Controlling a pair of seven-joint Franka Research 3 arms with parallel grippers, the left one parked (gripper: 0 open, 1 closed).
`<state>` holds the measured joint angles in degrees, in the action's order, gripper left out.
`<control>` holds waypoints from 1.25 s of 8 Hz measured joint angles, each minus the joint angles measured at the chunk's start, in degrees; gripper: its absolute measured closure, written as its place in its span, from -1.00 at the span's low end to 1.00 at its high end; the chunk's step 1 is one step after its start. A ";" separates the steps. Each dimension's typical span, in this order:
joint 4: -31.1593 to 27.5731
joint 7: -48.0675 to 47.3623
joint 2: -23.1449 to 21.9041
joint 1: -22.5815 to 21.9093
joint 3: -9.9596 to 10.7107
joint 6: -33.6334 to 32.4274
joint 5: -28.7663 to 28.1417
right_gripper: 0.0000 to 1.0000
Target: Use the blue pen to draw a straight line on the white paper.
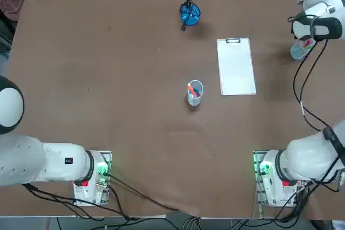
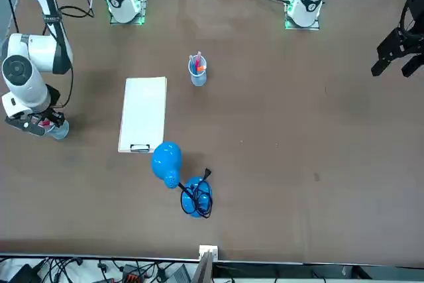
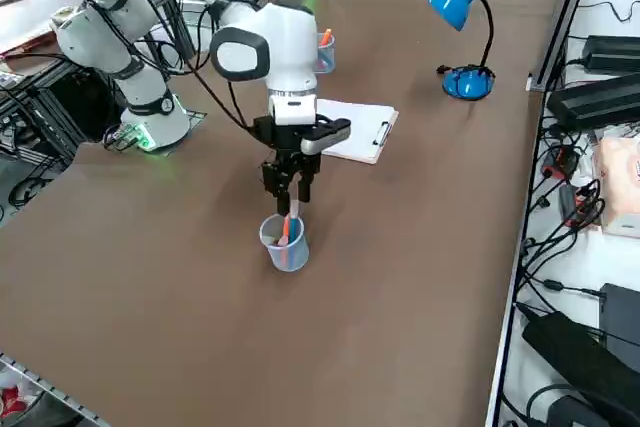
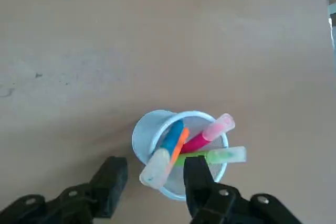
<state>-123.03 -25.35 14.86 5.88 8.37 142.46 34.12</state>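
The blue pen (image 4: pixel 171 139) leans in a clear cup (image 4: pixel 148 132) with an orange, a pink and a green pen. My right gripper (image 4: pixel 155 179) hangs just above this cup, open, its two fingers on either side of the blue pen's pale upper end without touching it. In the top view the cup (image 1: pixel 297 51) stands at the table's right under the gripper (image 1: pixel 308 42); in the right side view the gripper (image 3: pixel 291 197) points down into the cup (image 3: pixel 284 243). The white paper (image 1: pixel 236 68) lies on its clipboard to the left of the cup, clip at the far end.
A second clear cup (image 1: pixel 194 92) with pens stands mid-table, left of the paper. A blue desk lamp (image 1: pixel 190 12) with a dark cord sits at the far edge. The table's right edge runs well away from the gripper's cup.
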 joint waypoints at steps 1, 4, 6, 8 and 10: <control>-0.39 -0.09 0.11 0.29 0.00 0.75 0.00 -0.30; -0.57 -0.19 0.44 0.73 0.00 1.43 0.01 -0.22; -0.65 -0.27 0.56 0.74 0.00 1.75 0.01 -0.17; -0.68 -0.33 0.59 0.75 0.00 1.90 0.02 -0.12; -0.68 -0.37 0.59 0.78 0.00 1.96 0.07 -0.07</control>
<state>-123.71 -25.72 15.45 6.66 8.37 144.42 34.19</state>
